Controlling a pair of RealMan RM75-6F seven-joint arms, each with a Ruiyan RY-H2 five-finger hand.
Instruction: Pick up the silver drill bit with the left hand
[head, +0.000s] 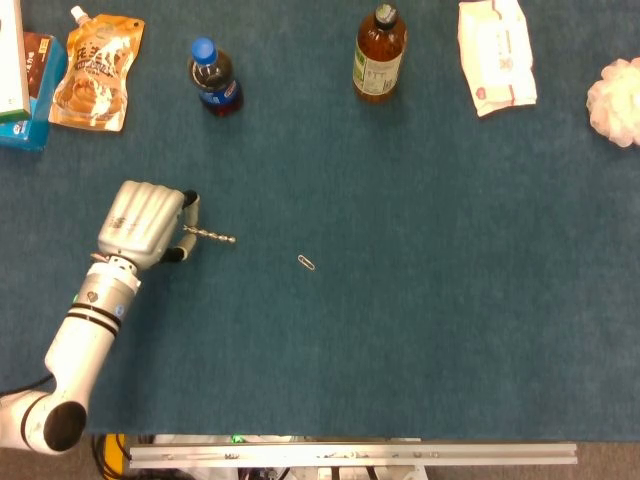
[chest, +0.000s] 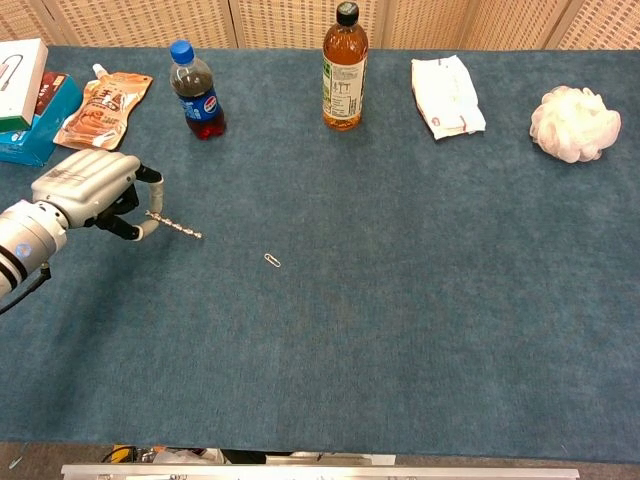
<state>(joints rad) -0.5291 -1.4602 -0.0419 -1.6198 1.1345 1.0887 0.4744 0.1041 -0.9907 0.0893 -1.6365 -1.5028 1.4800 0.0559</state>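
Blue-carpeted table (chest: 420, 300), wicker wall (chest: 270, 22)

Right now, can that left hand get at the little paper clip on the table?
Probably yes: the paper clip lies on open cloth with nothing between, but the left hand holds the drill bit.

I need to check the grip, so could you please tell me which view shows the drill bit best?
The chest view: the drill bit juts sideways from the left hand, its shank between the fingers. The head view shows the bit too, and the grip from above.
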